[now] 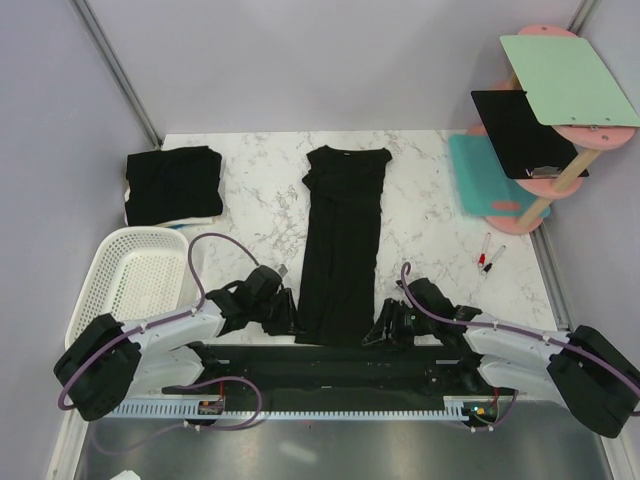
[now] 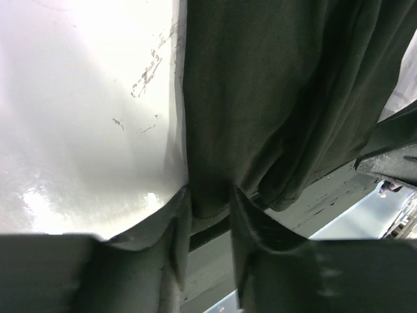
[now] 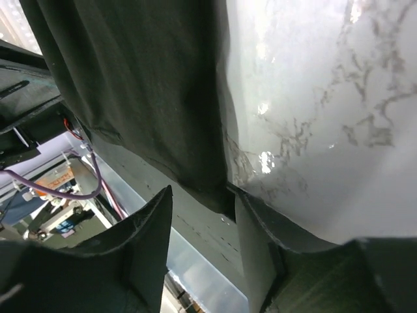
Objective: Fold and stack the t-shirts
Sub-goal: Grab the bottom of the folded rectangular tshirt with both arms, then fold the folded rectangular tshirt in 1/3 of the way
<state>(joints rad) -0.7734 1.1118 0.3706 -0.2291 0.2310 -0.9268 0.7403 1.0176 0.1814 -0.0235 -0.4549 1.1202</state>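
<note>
At the near edge of the table (image 1: pixel 260 190), both arms are stretched low toward the long t-shirt (image 1: pixel 342 240). The left gripper (image 1: pixel 285 318) is placed at the left corner of the shirt's bottom hem. In the left wrist view, this gripper (image 2: pixel 210 195) is seen with its fingers (image 2: pixel 171 241) a little apart. The hem of the long t-shirt (image 2: pixel 273 98) lies flat in the gap at the tips. The right gripper (image 1: pixel 385 325) is placed at the right corner of the same hem. In the right wrist view, this gripper (image 3: pixel 203 192) is seen with a wider gap. The corner of the long t-shirt (image 3: pixel 150 85) sits just between the tips and is not pinched.

A white basket (image 1: pixel 130 280) is set to the left, near the left arm.

The long t-shirt is laid in a thin black strip down the middle of the table. Its neck is turned to the far side.

Two pens (image 1: pixel 486 252) are laid to the right of it, well apart from the shirt.

At the far left, a folded t-shirt (image 1: pixel 172 185) is laid flat.

At the far right, a pink stand (image 1: pixel 560 180) is seen. A teal mat (image 1: pixel 480 175), a black panel (image 1: pixel 520 130) and a green panel (image 1: pixel 568 80) are held on it.
</note>
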